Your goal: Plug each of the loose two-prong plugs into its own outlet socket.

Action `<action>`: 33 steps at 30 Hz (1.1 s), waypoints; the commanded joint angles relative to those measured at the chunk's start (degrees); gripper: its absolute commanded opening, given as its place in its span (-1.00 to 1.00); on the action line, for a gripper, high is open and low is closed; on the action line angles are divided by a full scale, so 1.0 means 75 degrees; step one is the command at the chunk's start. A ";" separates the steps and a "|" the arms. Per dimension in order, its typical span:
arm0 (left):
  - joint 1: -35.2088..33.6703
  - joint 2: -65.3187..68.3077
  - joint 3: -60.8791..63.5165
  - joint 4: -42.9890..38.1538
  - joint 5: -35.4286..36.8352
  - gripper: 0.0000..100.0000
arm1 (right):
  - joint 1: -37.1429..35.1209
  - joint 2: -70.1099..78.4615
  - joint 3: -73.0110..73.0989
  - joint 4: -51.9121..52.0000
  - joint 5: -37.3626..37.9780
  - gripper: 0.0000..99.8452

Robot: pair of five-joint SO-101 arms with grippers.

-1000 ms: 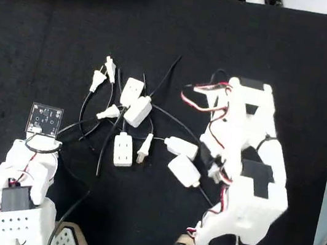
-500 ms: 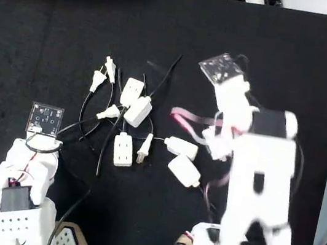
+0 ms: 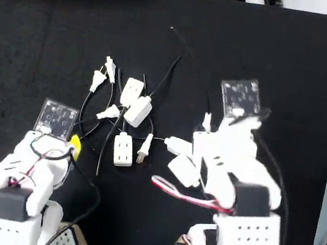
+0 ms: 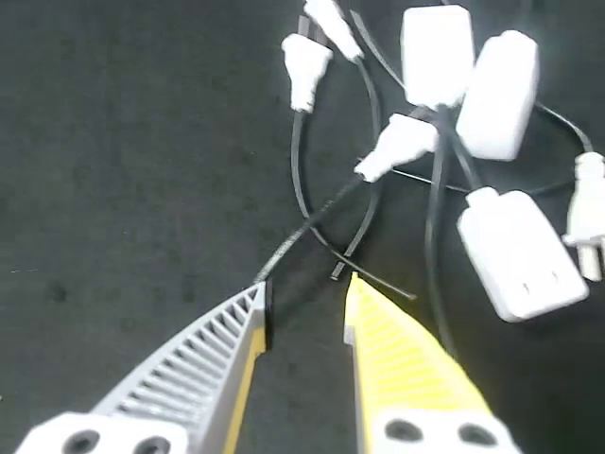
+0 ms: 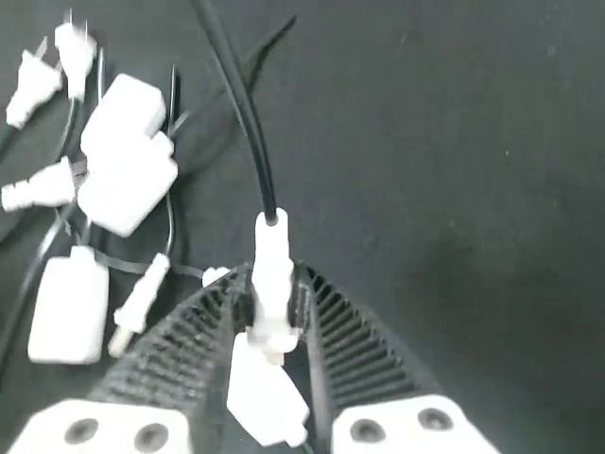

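Clamping plug (image 5: 272, 248), prongs unclear: right gripper (image 5: 272, 284)

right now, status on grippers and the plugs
Left gripper open, empty. Right gripper shut on white two-prong plug. White outlet blocks amid tangled black cords.

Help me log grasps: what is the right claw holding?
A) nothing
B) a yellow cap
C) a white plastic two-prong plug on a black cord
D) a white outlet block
C: the right claw is closed around the white plastic two-prong plug.
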 commanded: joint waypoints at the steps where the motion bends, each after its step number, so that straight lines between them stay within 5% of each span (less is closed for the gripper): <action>1: 0.0662 0.2227 -0.1799 0.0164 0.0527 -0.70 | -0.0082 -0.0885 0.0955 -0.1090 -0.0563 -0.98; 8: 0.2725 0.6212 -0.4132 0.1137 0.1453 -0.70 | 0.0762 -0.1565 0.1916 -0.2051 -0.0774 -0.98; 15: 0.4179 0.9201 -0.5222 0.0457 0.2708 -0.70 | 0.1055 -0.1565 0.2198 -0.2462 -0.1125 -0.98; 28: 0.3874 1.1311 -0.5632 -0.0668 0.3645 -0.68 | 0.1078 -0.1565 0.2221 -0.2415 -0.1102 -0.98; 33: 0.3440 1.1311 -0.5644 -0.0668 0.4103 -0.42 | 0.1078 -0.1565 0.2221 -0.2403 -0.1090 -0.98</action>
